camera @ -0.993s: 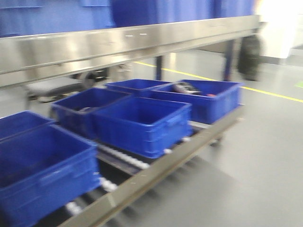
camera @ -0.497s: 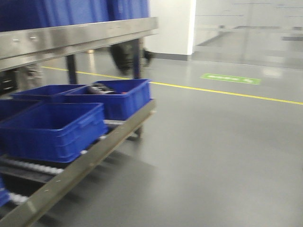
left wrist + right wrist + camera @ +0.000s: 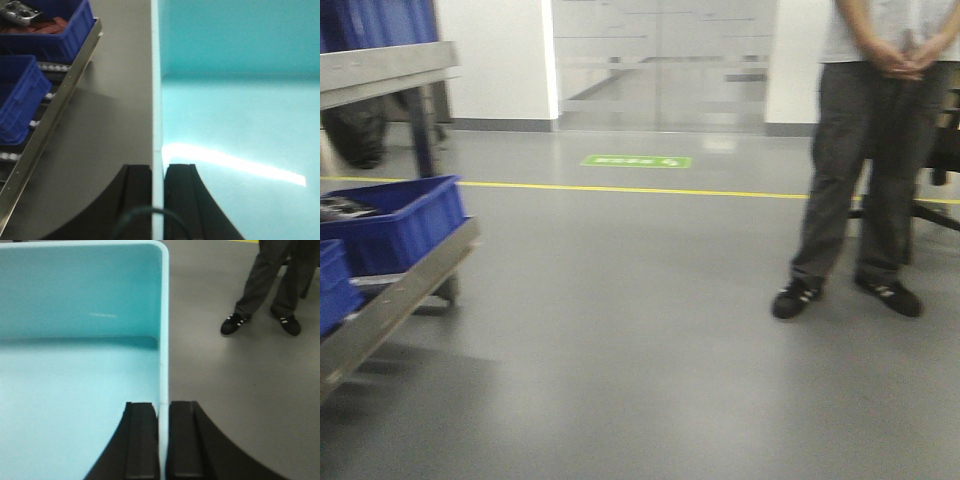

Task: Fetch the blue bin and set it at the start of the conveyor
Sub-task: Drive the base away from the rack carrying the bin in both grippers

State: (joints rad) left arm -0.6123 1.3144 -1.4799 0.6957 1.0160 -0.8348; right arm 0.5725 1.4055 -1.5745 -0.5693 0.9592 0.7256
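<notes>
The blue bin [image 3: 240, 110], a pale turquoise tub, fills the right of the left wrist view and the left of the right wrist view [image 3: 75, 365]. My left gripper [image 3: 158, 172] is shut on the bin's left wall, one black finger outside, one inside. On the opposite wall my right gripper [image 3: 163, 410] is shut the same way. The bin hangs above grey floor. The front view shows neither the bin nor the grippers. The conveyor start is out of view.
A steel roller rack [image 3: 395, 290] with dark royal-blue bins [image 3: 390, 225] stands at the left, also in the left wrist view [image 3: 45, 30]. A person in dark trousers [image 3: 865, 170] stands at the right, feet near the bin's right side [image 3: 260, 322]. A yellow floor line [image 3: 640, 190] crosses ahead.
The front view has swung right: the rack of dark blue bins slid from the centre to the far left edge, and open floor, a glass door and a standing person came into view.
</notes>
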